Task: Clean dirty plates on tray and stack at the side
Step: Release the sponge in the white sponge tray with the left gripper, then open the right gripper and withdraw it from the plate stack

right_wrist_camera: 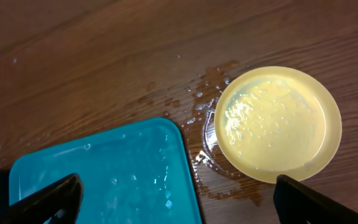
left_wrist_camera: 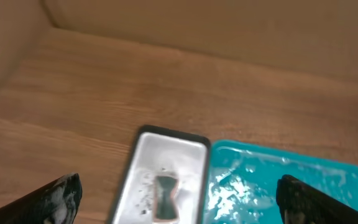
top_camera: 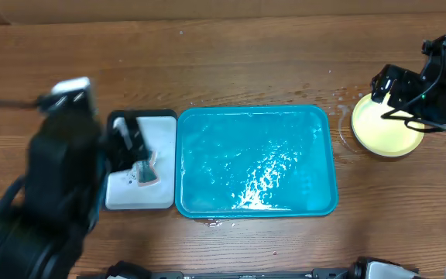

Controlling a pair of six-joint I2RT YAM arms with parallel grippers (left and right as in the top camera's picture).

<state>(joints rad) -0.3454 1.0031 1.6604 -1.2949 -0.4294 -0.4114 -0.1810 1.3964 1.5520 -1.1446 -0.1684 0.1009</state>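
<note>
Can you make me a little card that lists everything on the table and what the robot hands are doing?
tray: big, teal, wet, no plates on it
plate: yellow-green, wet and shiny, on the wood beside the tray; cannot tell if more lie under it
puddle: water on the wood by the plate
small tray: white with a black rim, on the tray's other side
small dark object: lying in the small tray, maybe a scrubber
left gripper: open, empty, over the small tray
right gripper: open, empty, near the plate
</note>
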